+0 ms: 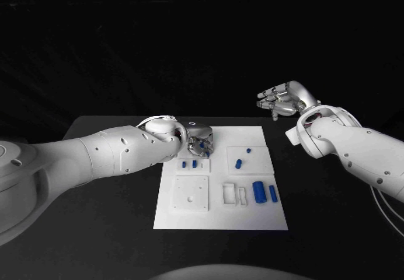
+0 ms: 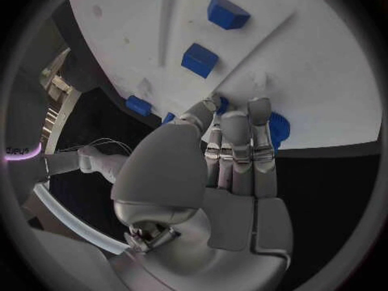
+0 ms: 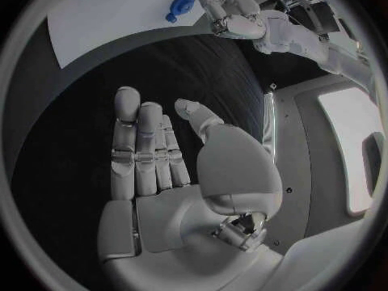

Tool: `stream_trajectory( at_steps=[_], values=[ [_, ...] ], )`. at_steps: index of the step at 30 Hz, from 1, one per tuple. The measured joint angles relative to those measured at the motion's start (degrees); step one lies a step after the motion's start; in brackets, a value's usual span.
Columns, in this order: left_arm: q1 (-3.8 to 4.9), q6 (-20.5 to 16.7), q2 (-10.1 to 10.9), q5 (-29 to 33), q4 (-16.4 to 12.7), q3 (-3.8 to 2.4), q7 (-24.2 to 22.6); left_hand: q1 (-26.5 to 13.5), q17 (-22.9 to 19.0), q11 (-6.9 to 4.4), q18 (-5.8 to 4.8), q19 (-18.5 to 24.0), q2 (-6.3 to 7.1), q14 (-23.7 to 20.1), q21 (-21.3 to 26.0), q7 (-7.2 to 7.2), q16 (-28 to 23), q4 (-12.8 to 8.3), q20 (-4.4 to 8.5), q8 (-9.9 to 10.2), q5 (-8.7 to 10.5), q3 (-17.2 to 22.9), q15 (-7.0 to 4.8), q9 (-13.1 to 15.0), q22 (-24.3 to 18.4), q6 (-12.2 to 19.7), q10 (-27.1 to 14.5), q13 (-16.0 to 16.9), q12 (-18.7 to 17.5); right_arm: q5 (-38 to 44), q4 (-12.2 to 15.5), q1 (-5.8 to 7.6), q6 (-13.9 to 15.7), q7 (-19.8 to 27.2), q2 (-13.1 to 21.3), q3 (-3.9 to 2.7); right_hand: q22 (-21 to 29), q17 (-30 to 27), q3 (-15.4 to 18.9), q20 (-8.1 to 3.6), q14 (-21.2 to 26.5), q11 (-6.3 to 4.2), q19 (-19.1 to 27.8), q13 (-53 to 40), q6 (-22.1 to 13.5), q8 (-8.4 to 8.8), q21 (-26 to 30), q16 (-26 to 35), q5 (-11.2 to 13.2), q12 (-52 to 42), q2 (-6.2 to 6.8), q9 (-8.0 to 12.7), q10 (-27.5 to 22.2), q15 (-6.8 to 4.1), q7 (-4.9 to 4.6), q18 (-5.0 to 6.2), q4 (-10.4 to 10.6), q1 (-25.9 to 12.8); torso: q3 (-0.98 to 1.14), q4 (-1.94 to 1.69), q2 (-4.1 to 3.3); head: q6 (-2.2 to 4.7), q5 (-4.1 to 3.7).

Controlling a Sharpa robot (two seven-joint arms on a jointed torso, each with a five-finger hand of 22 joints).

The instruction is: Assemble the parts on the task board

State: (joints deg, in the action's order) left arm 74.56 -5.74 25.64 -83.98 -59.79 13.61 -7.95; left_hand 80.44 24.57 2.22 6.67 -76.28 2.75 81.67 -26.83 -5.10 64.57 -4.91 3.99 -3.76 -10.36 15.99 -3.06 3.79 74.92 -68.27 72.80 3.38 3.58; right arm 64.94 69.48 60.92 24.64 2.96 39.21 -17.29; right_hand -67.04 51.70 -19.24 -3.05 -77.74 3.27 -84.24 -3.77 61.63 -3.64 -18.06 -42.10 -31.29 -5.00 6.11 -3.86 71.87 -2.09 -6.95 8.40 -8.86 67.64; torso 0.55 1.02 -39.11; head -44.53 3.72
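left hand [image 1: 200, 143] fingers together, low over task board [image 1: 220, 219], contact with blue part [image 2: 277, 127] unclear | right hand [image 1: 282, 99] spread, holding nothing | risk: fingertips knock part off edge

Black table [image 1: 101, 233] beneath, dark backdrop behind.

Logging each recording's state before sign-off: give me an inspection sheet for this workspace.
Surface: black table, bare around the board.
Job's things: white task board in mid-table; blue parts lie on it, several near its right side.
Clutter: nothing seen.
Robot hands: left robot hand is over the board's far edge, fingertips at a blue part; whether it grips is unclear. Right robot hand is raised off the board, holding nothing.
Cables: white cables by the right robot arm.
Surroundings: dark backdrop.
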Motion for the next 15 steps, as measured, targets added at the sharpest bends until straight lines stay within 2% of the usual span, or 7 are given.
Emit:
stream_trajectory(
  at_steps=[3, 10, 12, 15],
  values=[
    [-0.03, -0.37, 0.03, 0.01, 0.13, 0.02, -0.02, 0.28, -0.15, 0.0, 0.02, 0.2, -0.55, -0.2, -0.23, 0.0, 0.0, -0.47, -0.2, 0.05, 0.06, -0.48, 0.2, -0.02, 0.0, 0.0, 0.01, 0.02, 0.0, 0.01, 0.02, 0.0, 0.0, 0.0, 0.01, 0.0, -0.12, 0.0, -0.16, 0.0, 0.0, 0.0, 0.0, 0.0, 0.0, 0.0, 0.0, 0.0, 0.0, 0.0, 0.0, 0.0, 0.0, 0.0, 0.0, 0.0, -0.16, 0.0, 0.0, 0.0, 0.0, 0.17, 0.0],
    [-0.16, -1.96, 0.98, 0.66, -0.42, 0.04, -0.05, 0.34, -0.38, 0.18, 0.02, 0.41, -0.71, -0.2, -0.78, 0.0, 0.4, -1.06, -0.41, 0.06, -0.09, -0.36, 0.2, 0.0, -0.01, 0.0, 0.14, -0.01, -0.17, 0.02, 0.03, 0.0, 0.0, 0.0, 0.02, 0.0, -0.25, 0.01, -0.16, 0.0, 0.0, 0.0, 0.0, 0.0, 0.0, 0.0, 0.0, 0.0, -0.24, 0.0, 0.0, 0.0, 0.0, 0.0, 0.01, 0.0, -0.16, 0.0, -0.03, -0.01, 0.0, 0.31, -0.05],
    [-0.19, -2.36, 1.6, 1.53, -1.1, -0.11, -0.05, -0.02, -0.45, 0.21, 0.02, 0.41, -1.06, -0.2, -0.79, 0.0, 0.4, -0.96, -0.41, 0.06, 0.89, -0.47, 0.2, -0.01, -0.01, 0.01, 0.16, -0.01, -0.17, 0.02, 0.03, 0.0, 0.0, 0.0, 0.02, 0.0, -0.26, 0.01, -0.16, 0.0, -0.01, 0.0, 0.0, 0.0, 0.0, 0.0, 0.0, 0.0, -0.25, 0.0, 0.0, 0.0, 0.0, -0.01, 0.01, 0.0, -0.16, 0.0, -0.03, -0.02, 0.0, 0.38, -0.1],
    [-0.23, -2.91, 2.59, 3.5, -2.3, -0.72, -0.04, -0.02, -0.5, 0.22, 0.02, 0.41, -1.07, -0.2, -0.79, 0.0, 0.4, -1.05, -0.41, 0.12, 0.6, -0.66, 0.2, -0.01, -0.01, 0.01, 0.17, -0.01, -0.17, 0.03, 0.03, 0.0, 0.0, 0.0, 0.03, 0.0, -0.26, 0.01, -0.2, 0.0, -0.01, 0.0, 0.0, 0.0, 0.0, 0.0, 0.08, 0.01, -0.25, 0.0, 0.0, 0.0, 0.0, -0.01, 0.01, 0.0, -0.12, 0.0, -0.07, -0.03, 0.01, 0.41, -0.25]
  ],
)
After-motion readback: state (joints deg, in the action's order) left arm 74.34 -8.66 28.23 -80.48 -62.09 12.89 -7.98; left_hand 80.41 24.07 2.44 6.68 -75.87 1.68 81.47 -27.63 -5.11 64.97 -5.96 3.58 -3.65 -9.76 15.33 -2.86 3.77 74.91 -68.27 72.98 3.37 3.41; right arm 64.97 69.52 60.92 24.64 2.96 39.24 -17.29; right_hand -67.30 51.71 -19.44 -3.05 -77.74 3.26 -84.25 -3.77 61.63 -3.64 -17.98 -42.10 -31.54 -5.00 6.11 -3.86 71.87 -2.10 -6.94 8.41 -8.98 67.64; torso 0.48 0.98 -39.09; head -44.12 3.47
